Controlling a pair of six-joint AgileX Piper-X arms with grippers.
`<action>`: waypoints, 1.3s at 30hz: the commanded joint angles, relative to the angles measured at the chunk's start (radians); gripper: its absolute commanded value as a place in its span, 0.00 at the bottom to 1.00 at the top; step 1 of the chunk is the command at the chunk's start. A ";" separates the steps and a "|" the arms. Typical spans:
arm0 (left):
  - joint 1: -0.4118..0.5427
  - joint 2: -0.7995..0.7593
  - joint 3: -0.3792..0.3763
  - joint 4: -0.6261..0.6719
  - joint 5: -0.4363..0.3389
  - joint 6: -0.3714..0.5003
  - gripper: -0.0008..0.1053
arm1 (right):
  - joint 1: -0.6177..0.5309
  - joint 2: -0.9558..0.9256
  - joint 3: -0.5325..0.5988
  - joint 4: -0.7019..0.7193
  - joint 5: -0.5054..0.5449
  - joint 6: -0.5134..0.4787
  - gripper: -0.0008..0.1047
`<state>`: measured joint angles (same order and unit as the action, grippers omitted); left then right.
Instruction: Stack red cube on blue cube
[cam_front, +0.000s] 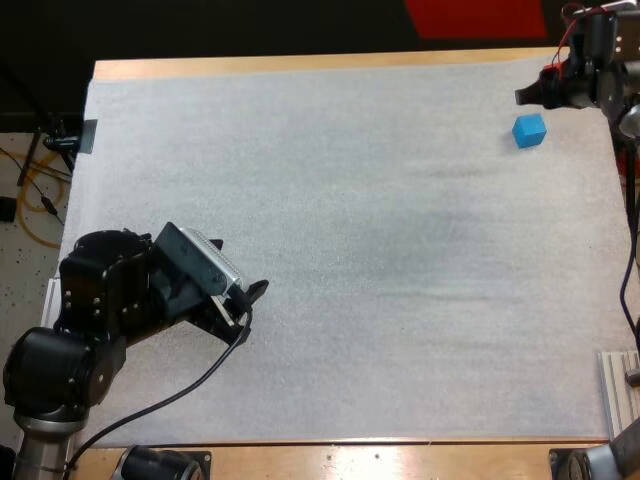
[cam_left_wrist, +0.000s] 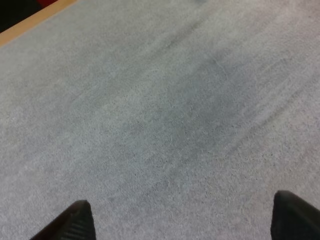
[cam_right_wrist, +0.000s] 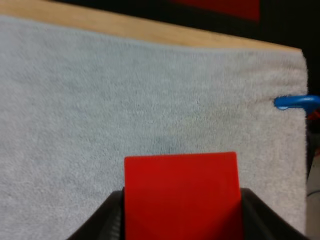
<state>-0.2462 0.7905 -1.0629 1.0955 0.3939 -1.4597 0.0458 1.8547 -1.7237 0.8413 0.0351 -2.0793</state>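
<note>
A blue cube (cam_front: 530, 130) rests on the white mat (cam_front: 380, 260) at its far right. My right gripper (cam_front: 527, 97) hovers just beyond the blue cube, a little toward the far edge. In the right wrist view that gripper (cam_right_wrist: 182, 200) is shut on the red cube (cam_right_wrist: 180, 175), and its black fingers (cam_right_wrist: 110, 220) press on the cube from both sides above the mat. My left gripper (cam_front: 252, 308) is raised high at the near left of the mat. It is open (cam_left_wrist: 182, 215), its fingertips (cam_left_wrist: 75, 222) standing wide apart over bare mat.
The table's wooden far edge (cam_front: 320, 62) runs just behind the right gripper, and it also lies close beyond the red cube (cam_right_wrist: 150, 32). A broad stretch of mat lies between the two arms.
</note>
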 joint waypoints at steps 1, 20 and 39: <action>-0.004 -0.004 -0.001 -0.007 0.007 -0.010 0.66 | -0.003 0.012 -0.007 -0.016 -0.001 -0.019 0.29; -0.004 -0.004 -0.001 -0.007 0.007 -0.024 0.66 | -0.012 0.166 -0.006 -0.119 0.013 -0.027 0.29; -0.004 -0.004 -0.001 -0.008 0.007 -0.024 0.66 | -0.031 0.240 -0.006 -0.131 -0.012 -0.011 0.29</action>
<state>-0.2462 0.7905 -1.0629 1.0955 0.3939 -1.4742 0.0154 2.1013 -1.7237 0.7137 0.0340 -2.0875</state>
